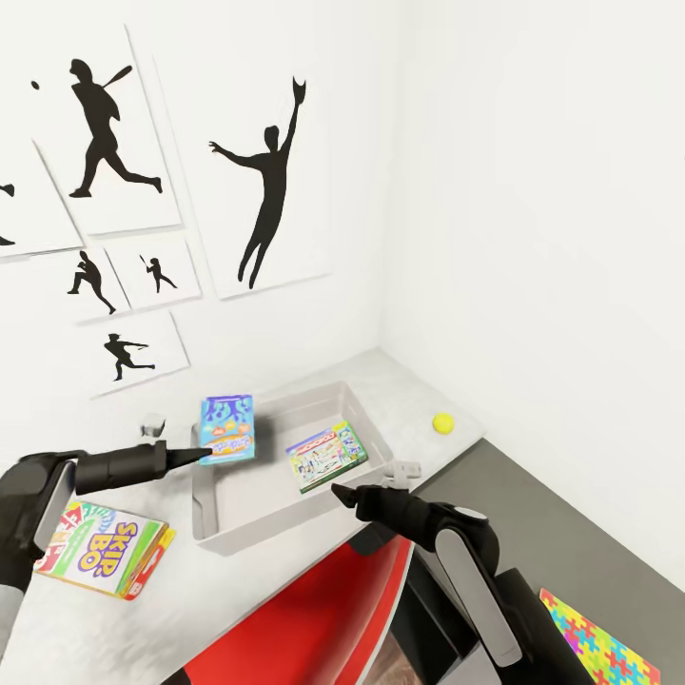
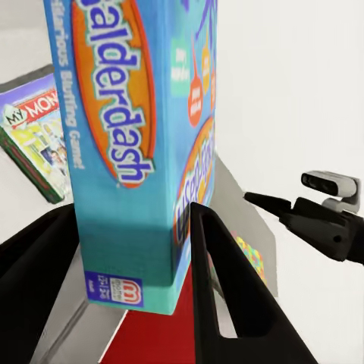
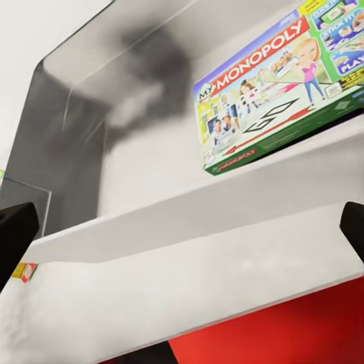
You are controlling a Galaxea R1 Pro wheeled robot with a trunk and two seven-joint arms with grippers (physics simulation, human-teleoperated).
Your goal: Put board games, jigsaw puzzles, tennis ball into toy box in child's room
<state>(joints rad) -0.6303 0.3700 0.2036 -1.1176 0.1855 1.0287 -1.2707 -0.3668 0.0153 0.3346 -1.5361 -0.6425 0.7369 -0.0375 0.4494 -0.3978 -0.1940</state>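
Observation:
My left gripper [image 1: 207,449] is shut on the lower edge of a small blue board game lettered Balderdash [image 1: 227,429], holding it upright over the left part of the grey toy box [image 1: 257,523]. The wrist view shows both fingers [image 2: 220,296] clamping the blue box [image 2: 129,136]. A Monopoly board game [image 1: 326,457] lies flat inside the toy box. My right gripper [image 1: 341,494] hovers open just outside the box's front rim [image 3: 189,220], facing the Monopoly box [image 3: 273,98]. The SKIP BO board game [image 1: 100,550] lies on the table [image 1: 400,390] to the left. The tennis ball [image 1: 442,422] rests near the right wall.
A jigsaw puzzle [image 1: 599,649] lies on a dark grey surface at the lower right. A red chair [image 1: 304,618] stands under the table's front edge, between my arms. Black athlete silhouette pictures [image 1: 271,181] hang on the white wall behind the table.

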